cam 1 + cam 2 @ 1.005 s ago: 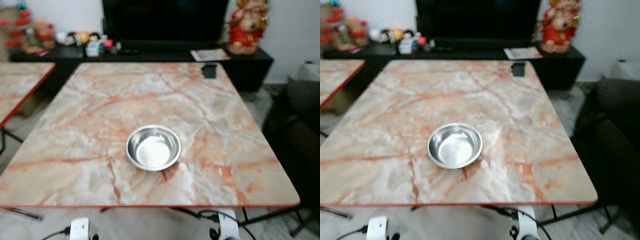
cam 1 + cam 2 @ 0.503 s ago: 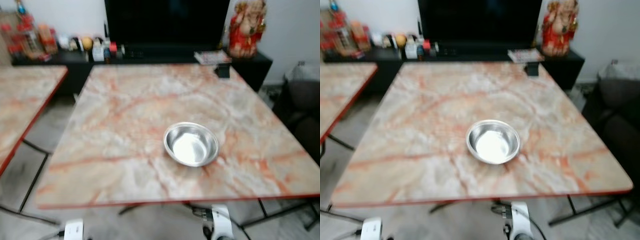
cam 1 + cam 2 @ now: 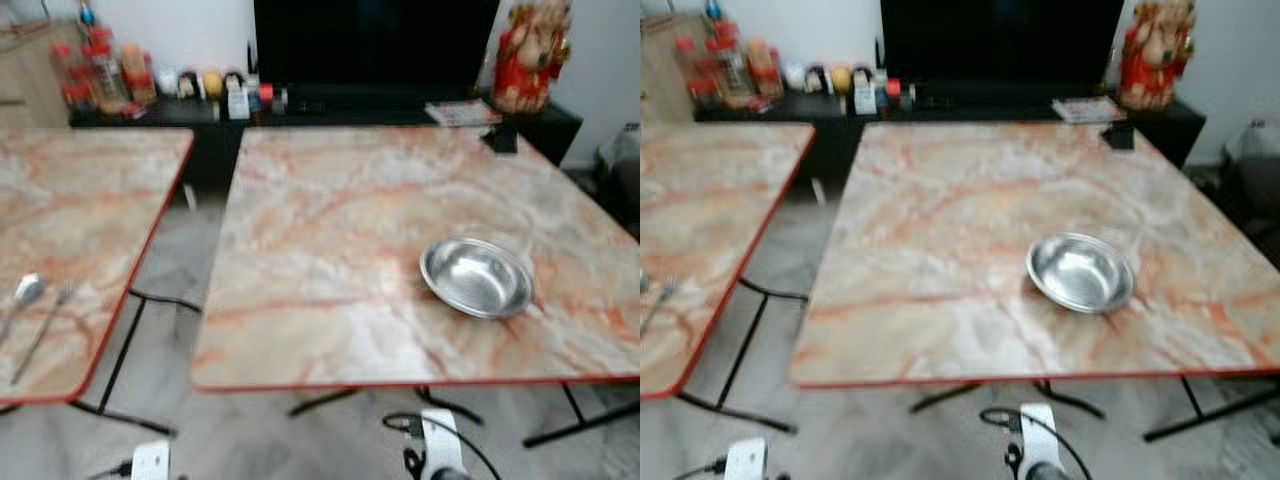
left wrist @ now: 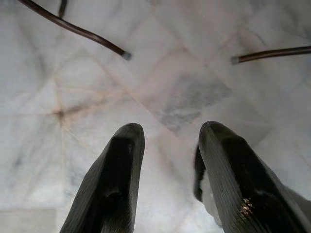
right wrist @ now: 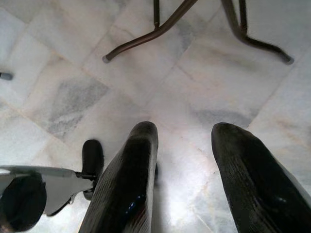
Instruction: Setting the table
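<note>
Bowl (image 3: 477,277) sits on the right table (image 3: 330,230), near the middle of its front part, upright, steel, empty. Spoon (image 3: 24,294) and fork (image 3: 45,325) lie side by side on the left table (image 3: 80,200), near its front edge, just apart from each other. Floor gap between the two tables.

Left gripper (image 4: 167,179) hangs low, pointing at the marble floor (image 4: 160,87), fingers spread, nothing between them. Right gripper (image 5: 184,179) likewise hangs over the floor, fingers apart, holding nothing. Table legs show above both.

Far side: black TV (image 3: 375,45) on a dark cabinet (image 3: 320,110), small bottles and jars at its left, red figurine (image 3: 532,55) at its right. Small dark object (image 3: 500,138) at the far right corner of the right table.

Judgement: setting looks barely begun; bowl placed, cutlery not yet beside it. Spoon and fork are probably light, stiff, thin metal, lying flat on smooth marble, so slippery and hard to get under. Best grip is likely across the narrow handle, pinching from above, one piece at a time. Risk: piece skids or tips out of the fingers.
</note>
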You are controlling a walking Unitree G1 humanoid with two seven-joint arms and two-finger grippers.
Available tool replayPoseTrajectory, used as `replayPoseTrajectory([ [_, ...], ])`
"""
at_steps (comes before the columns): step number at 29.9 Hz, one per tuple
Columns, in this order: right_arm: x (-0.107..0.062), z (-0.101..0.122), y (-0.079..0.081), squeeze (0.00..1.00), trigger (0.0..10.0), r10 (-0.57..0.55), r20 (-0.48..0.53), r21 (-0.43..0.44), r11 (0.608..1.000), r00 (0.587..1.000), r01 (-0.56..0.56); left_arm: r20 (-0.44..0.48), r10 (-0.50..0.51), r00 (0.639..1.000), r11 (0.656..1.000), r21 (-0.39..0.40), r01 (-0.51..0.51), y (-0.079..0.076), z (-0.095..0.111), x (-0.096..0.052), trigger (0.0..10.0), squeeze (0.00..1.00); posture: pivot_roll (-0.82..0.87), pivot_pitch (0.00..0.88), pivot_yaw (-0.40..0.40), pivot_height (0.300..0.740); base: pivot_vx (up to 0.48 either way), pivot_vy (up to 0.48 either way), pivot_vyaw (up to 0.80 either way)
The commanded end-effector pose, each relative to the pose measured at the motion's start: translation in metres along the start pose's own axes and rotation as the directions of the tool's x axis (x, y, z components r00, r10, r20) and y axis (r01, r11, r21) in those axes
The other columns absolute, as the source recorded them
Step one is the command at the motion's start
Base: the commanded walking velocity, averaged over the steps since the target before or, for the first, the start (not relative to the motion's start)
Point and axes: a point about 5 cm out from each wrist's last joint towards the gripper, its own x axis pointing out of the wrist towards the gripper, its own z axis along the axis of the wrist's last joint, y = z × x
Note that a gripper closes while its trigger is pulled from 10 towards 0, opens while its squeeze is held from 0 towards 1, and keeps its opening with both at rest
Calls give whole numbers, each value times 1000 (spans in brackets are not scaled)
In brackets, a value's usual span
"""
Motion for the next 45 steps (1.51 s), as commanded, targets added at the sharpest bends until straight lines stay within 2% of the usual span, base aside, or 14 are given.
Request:
replayPoseTrajectory([
  [1,0,-4,0,0,10000,-4,-18,21,1000,1000,4,-20,7,1000,1000,-3,-7,2,-4,-1,10000,0,16,0,-9,732,0,480,0],
  [17,0,-3,-1,0,10000,7,-17,0,1000,1000,-7,-30,4,1000,1000,-10,-4,-2,-7,-2,10000,0,14,0,-20,732,0,480,0],
  [42,0,-5,2,0,10000,18,-19,-1,1000,1000,-18,-38,-4,999,1000,31,5,2,-8,-2,10000,0,17,0,-8,732,0,480,0],
  [45,0,-3,2,0,10000,23,-19,-20,1000,1000,-23,-32,-9,999,999,37,10,1,-6,-1,10000,0,21,0,-15,732,0,480,0],
])
